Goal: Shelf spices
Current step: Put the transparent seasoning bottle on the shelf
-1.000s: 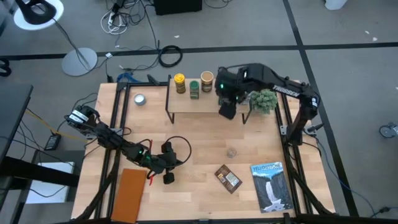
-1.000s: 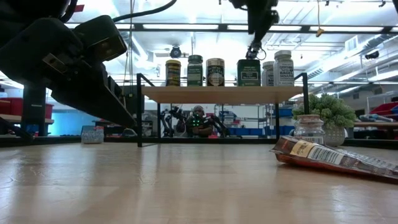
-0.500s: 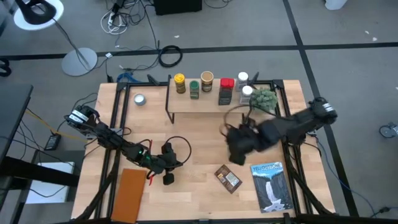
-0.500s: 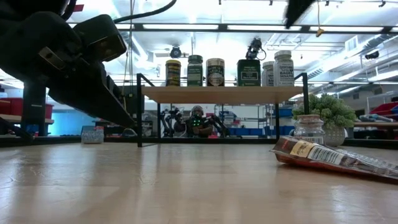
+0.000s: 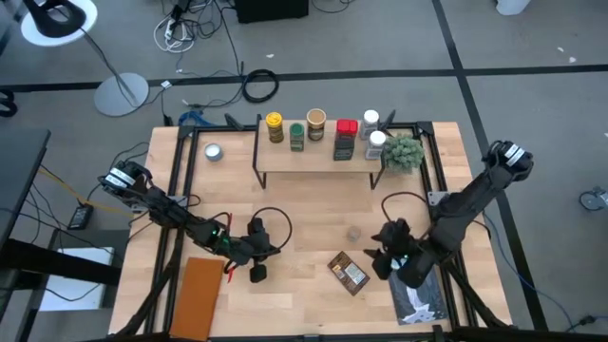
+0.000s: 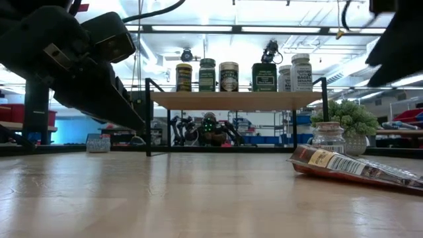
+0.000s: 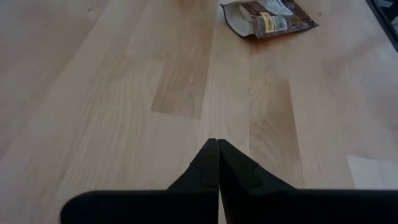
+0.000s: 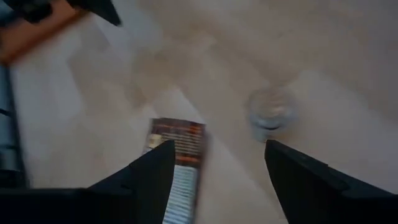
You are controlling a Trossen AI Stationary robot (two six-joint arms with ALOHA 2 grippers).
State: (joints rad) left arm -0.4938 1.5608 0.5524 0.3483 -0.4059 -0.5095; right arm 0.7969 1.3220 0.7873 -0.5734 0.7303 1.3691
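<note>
Several spice jars with yellow (image 5: 274, 126), green (image 5: 296, 136), tan (image 5: 315, 123), red (image 5: 345, 138) and white (image 5: 377, 142) tops stand on the shelf (image 5: 304, 163) at the far side. A small clear jar (image 5: 353, 233) stands on the table's middle, and a flat brown packet (image 5: 349, 273) lies near it. My right gripper (image 5: 378, 261) hangs open over the table just right of the packet (image 8: 177, 149); the clear jar (image 8: 270, 112) shows ahead of it. My left gripper (image 5: 256, 272) is shut and low over the near left of the table, with nothing in it (image 7: 217, 165).
A blue-and-white book (image 5: 415, 285) lies at the near right under the right arm. A brown board (image 5: 199, 296) lies at the near left, a silver tin (image 5: 213, 152) at the far left, and a small green plant (image 5: 404, 152) stands beside the shelf's right end.
My right gripper has left the shelf's right part, swung toward the table's near edge and gone down, turning as it went; it now hangs beside the packet. The red-topped and white-topped jars stay on the shelf.
</note>
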